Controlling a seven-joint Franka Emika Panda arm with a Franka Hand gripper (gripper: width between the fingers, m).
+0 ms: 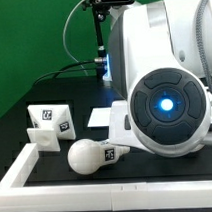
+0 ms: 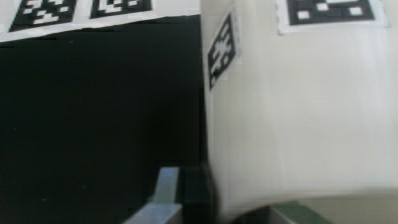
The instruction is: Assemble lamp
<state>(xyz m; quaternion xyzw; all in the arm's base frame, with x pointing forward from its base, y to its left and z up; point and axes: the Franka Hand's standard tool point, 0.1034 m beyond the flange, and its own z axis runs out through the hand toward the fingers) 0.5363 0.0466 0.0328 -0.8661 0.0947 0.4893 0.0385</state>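
We find nothing joined yet: the rounded matte white plastic bulb [image 1: 91,155] and the blocky white base [image 1: 50,126] lie separate; whether the gripper [image 2: 210,200] grasps, we cannot tell.

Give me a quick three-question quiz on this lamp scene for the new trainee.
1. True or false: the bulb lies on its side on the table.
2. In the exterior view, the base stands: A) on the exterior view's left of the bulb; B) on top of the bulb; C) on the exterior view's right of the bulb.
3. Fill in: the backdrop behind the table is ___.
Key: 1 true; 2 A; 3 green.
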